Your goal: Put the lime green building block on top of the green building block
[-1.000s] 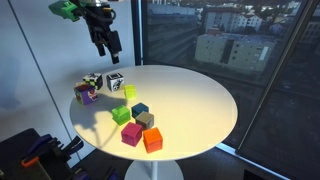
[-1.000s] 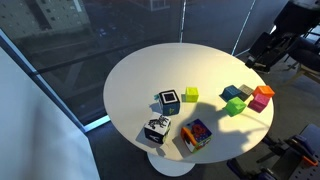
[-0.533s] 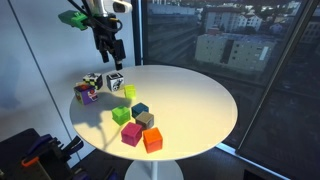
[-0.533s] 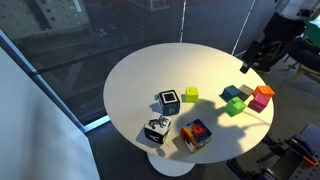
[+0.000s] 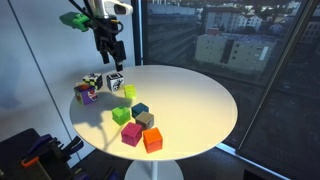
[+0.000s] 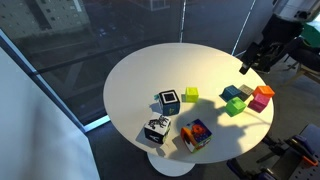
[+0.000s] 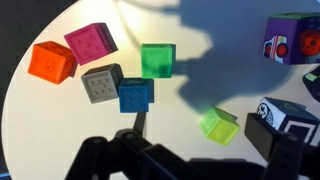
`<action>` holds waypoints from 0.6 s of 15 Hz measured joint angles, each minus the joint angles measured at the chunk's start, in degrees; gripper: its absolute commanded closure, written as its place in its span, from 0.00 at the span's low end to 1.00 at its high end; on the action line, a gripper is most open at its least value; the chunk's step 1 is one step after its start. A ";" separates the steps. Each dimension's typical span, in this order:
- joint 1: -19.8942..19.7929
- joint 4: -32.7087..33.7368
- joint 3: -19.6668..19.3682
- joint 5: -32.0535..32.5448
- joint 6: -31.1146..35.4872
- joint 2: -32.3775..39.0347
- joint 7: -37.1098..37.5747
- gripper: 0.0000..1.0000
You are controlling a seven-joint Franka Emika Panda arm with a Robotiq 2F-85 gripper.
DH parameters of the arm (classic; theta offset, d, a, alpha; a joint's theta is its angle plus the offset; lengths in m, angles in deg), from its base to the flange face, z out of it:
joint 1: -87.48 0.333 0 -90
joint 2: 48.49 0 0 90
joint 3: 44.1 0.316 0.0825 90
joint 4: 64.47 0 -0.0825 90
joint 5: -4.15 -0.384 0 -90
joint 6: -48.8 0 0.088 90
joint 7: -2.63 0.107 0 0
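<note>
A: Going left to right in the wrist view, what lies on the white round table (image 7: 200, 75)?

B: An orange cube (image 7: 52, 62), a magenta cube (image 7: 91, 43), a grey cube (image 7: 102, 83), a blue cube (image 7: 135, 95), then the green building block (image 7: 157, 59). Further right sits the lime green building block (image 7: 217, 125), well apart from the green one. Three patterned cubes (image 7: 290, 40) crowd the right edge.

A: What has changed lately?

B: A second ago the arm was slightly higher; half a second ago it had come down a little, and it has held that pose since. The gripper (image 5: 108, 48) hangs high above the table's edge. No cube has shifted.

A: And the jaws?

B: Wide apart, holding nothing.

A: So where does the task stand?

B: I judge it barely begun. The lime green building block (image 5: 129, 93) rests on the table, untouched, and the green building block (image 5: 122, 115) has a bare top. The arm looks settled for a descent toward the lime one.
</note>
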State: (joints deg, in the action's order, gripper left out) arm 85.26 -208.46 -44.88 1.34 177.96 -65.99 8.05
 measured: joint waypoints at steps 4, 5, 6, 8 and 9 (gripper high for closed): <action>0.00 0.00 0.00 0.00 0.00 0.00 0.00 0.00; 0.00 -0.03 0.00 0.00 0.00 0.01 0.00 0.00; 0.01 -0.04 0.00 0.00 0.00 0.07 -0.01 0.00; 0.06 -0.03 0.00 -0.01 0.00 0.46 -0.02 0.00; 0.07 0.00 0.00 -0.01 0.00 0.80 -0.02 0.00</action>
State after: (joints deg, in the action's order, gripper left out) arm 85.33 -208.46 -44.88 1.33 177.95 -65.19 8.03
